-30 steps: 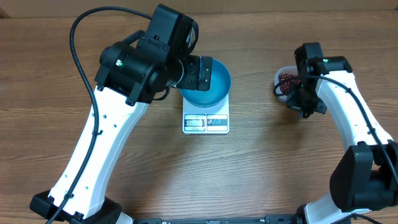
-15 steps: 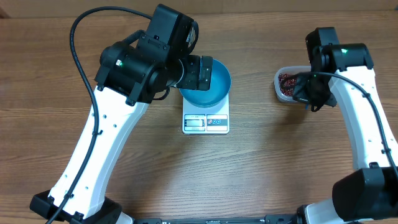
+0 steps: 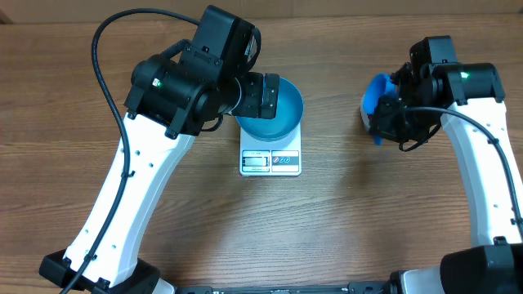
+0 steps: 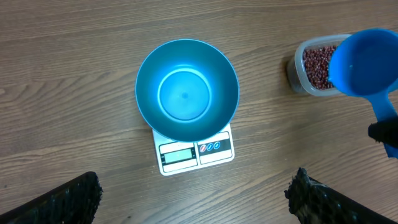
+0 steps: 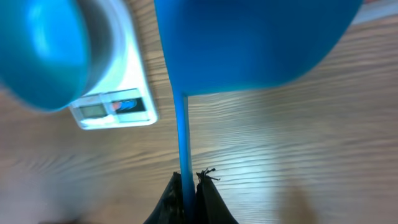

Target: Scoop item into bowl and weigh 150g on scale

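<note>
Scoop point(image 3: 377, 98) lifted, over beans point(image 4: 317, 66) — apparently empty

The right arm point(image 3: 480, 151) has lifted clear of the tub point(image 4: 298, 73) — the blue scoop point(image 3: 375, 104) now hangs over its beans point(image 4: 317, 64).

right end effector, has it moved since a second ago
Yes. In the overhead view the right end effector shifted slightly left, toward the scale, and its blue scoop now covers the bean tub.

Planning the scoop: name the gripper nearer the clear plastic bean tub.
Right: the right gripper holds the bright blue scoop over the tub; the left gripper hangs by the teal bowl.
</note>
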Action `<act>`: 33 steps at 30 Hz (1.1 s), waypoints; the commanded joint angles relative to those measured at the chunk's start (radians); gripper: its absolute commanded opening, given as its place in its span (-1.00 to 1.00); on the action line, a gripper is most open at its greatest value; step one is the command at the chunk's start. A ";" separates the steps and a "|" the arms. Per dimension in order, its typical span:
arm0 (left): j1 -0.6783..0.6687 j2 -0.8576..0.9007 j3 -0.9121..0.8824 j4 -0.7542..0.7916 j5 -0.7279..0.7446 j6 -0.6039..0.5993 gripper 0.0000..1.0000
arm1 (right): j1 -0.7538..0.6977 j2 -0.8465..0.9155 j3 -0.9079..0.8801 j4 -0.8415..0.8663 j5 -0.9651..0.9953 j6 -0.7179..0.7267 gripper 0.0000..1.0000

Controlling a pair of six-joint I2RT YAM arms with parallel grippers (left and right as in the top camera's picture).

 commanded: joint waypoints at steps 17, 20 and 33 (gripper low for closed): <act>0.005 -0.009 0.020 0.023 0.031 0.014 0.99 | -0.003 -0.037 0.031 -0.065 -0.711 -0.511 -0.92; 0.005 -0.009 0.020 0.060 0.086 0.015 0.99 | -0.003 -0.037 0.031 -0.065 -0.779 -0.533 -0.92; 0.004 -0.009 0.020 0.129 0.209 0.015 0.99 | -0.002 -0.037 0.031 -0.080 -1.058 -0.534 -0.93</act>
